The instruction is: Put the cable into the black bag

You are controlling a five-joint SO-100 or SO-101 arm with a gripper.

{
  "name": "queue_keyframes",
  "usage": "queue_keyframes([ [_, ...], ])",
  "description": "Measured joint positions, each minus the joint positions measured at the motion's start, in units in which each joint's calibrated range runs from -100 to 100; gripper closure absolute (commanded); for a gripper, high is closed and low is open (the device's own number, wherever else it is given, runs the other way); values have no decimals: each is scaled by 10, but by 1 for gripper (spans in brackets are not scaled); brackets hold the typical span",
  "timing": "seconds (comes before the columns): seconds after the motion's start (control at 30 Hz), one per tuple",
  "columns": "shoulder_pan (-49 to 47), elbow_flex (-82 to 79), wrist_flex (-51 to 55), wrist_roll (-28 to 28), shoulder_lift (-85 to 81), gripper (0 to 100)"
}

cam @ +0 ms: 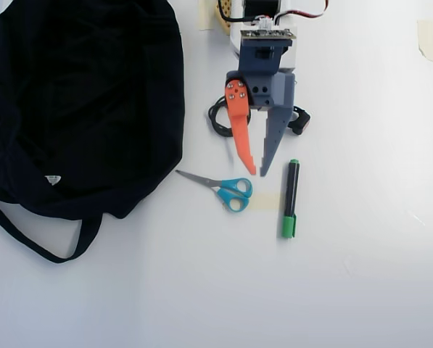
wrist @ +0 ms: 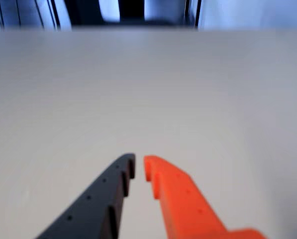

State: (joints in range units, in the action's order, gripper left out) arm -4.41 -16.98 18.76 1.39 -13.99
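The black bag point(cam: 85, 94) lies floppy at the upper left of the overhead view, with a long strap point(cam: 27, 243) and a small white tag point(cam: 53, 179). The cable point(cam: 216, 119) is a thin black loop beside the arm, mostly hidden under the gripper body. My gripper point(cam: 257, 172) points down the view above the table, its orange and grey fingers nearly touching at the tips and holding nothing. In the wrist view the gripper point(wrist: 139, 162) hangs over bare white table; neither cable nor bag shows there.
Blue-handled scissors point(cam: 227, 190) lie just below the fingertips. A green and black marker point(cam: 291, 196) lies to their right. A small chunky black piece point(cam: 301, 119) sits right of the gripper. Tape point(cam: 424, 36) is stuck at the top right.
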Motion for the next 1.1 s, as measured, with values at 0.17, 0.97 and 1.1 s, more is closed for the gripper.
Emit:
queue_keyframes([
  [0.17, 1, 181, 0, 0, 130, 98],
  [0.97, 16, 211, -42, 0, 216, 98],
  [1.1, 15, 211, -42, 0, 213, 97],
])
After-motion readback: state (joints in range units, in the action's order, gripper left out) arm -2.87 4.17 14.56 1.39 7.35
